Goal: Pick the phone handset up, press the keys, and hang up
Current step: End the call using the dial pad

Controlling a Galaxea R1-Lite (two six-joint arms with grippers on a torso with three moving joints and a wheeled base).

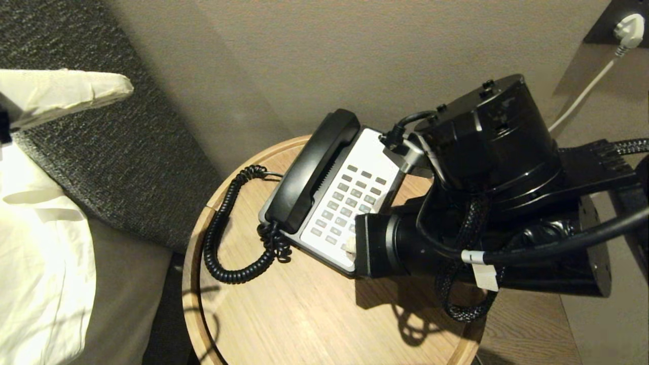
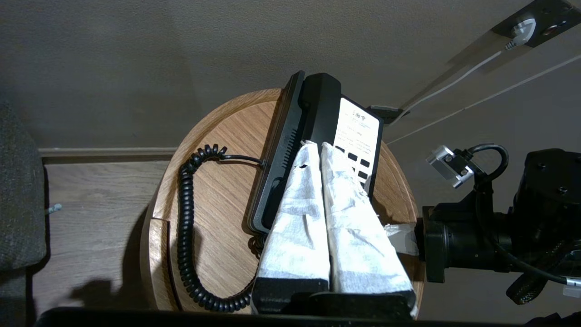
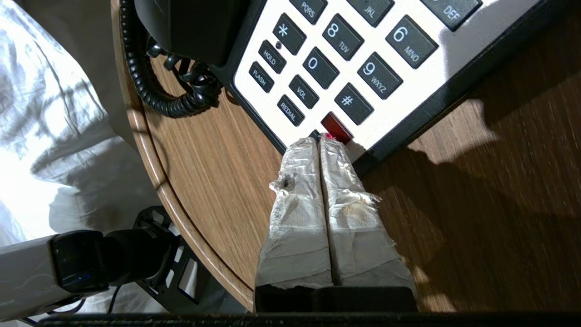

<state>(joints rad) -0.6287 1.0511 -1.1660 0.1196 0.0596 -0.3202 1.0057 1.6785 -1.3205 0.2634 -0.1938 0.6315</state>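
At red key (image 3: 336, 127): closed right tool (image 3: 320, 141) tips.

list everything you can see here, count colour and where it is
phone handset: one, glossy black, lying in its cradle on the left side of the phone base
phone base: one, black with white face and grey keys, on the table
coiled cord: one, black, looping on the table left of the phone
red button: one, at the near edge of the keypad
table: one, round, light wood
bedding: white, far left
wall plug: one, white, upper right
left gripper: white-wrapped fingers shut, held well to the left of the phone
right gripper: white-wrapped fingers shut, tips at the red button
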